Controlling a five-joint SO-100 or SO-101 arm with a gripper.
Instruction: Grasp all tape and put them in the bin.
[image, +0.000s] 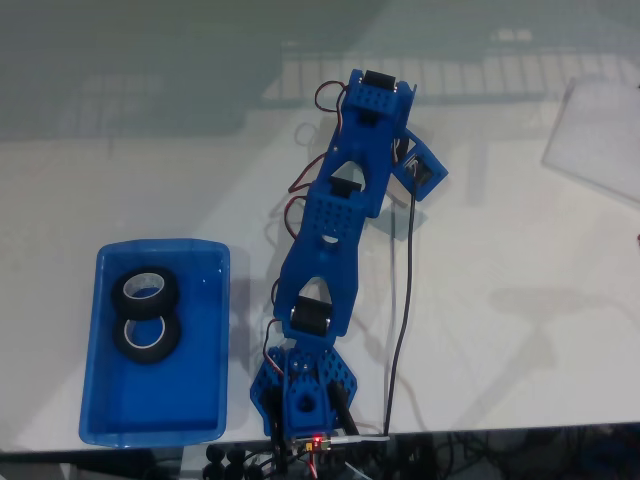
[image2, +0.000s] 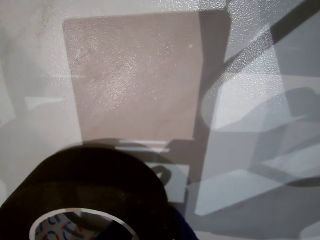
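Two tape rolls (image: 146, 312) lie touching near the bin's (image: 155, 428) far-left edge; whether the gripper holds a third roll (image2: 85, 185) is unclear.

The fixed view looks almost straight down from high above the white table (image: 520, 330), taking in the whole blue arm (image: 335, 230) and the bin (image: 100, 400) at lower left. The wrist view sits very close to the table (image2: 135, 75), angled down at it, a tape roll (image2: 90, 185) looming at its bottom edge. Both views share the white tabletop
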